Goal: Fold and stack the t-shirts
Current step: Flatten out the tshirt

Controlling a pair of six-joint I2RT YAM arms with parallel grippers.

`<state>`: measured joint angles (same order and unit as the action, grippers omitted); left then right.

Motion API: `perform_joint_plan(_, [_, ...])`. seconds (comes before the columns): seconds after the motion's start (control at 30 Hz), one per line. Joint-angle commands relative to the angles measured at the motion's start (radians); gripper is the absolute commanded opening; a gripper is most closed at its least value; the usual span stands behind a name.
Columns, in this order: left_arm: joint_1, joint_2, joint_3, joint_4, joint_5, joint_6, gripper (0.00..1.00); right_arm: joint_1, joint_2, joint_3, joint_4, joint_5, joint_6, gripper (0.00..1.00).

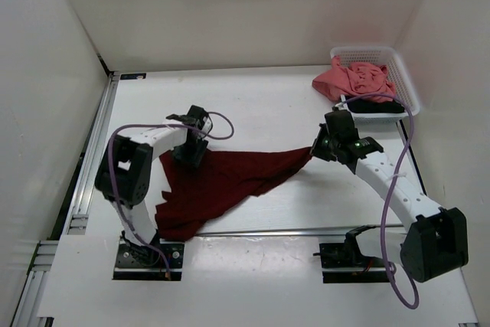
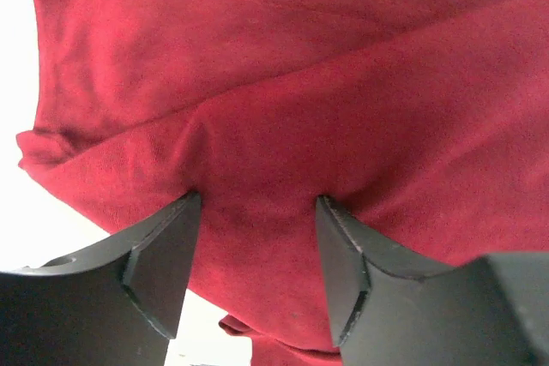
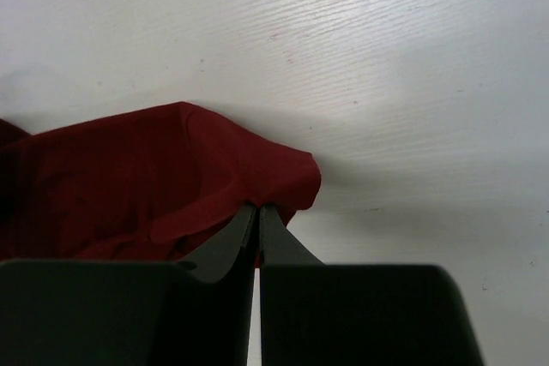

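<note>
The right gripper (image 3: 257,214) is clamped on the maroon shirt (image 1: 222,181), the left gripper (image 2: 257,203) presses it with jaws apart; nothing looks folded yet, and the pink shirt (image 1: 348,78) and black shirt (image 1: 375,107) wait in the basket (image 1: 406,76).

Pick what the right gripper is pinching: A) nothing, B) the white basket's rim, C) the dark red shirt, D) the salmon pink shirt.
C: the right gripper is shut on an edge fold of the dark red shirt, with cloth pinched between its fingers.

Overhead; both wrists close on shirt (image 1: 222,178)
</note>
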<state>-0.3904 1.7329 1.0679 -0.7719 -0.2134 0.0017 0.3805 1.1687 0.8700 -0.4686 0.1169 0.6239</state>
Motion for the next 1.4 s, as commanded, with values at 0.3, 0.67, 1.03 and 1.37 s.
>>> perform_joint_plan(0.3, [0.120,0.271,0.604,0.163,-0.186,-0.002,0.73,-0.011,0.111,0.106,0.051,-0.051,-0.004,0.00])
perform_joint_plan(0.67, [0.447,0.111,0.592,-0.252,0.243,-0.002,0.63,0.050,0.111,0.093,0.076,-0.074,-0.064,0.00])
perform_joint_plan(1.03, [0.516,0.125,0.345,-0.234,0.259,-0.002,0.70,0.080,0.120,0.083,0.085,-0.074,-0.064,0.00])
perform_joint_plan(1.37, [0.527,0.189,0.300,-0.242,0.293,-0.002,0.49,0.080,0.120,0.073,0.076,-0.054,-0.055,0.00])
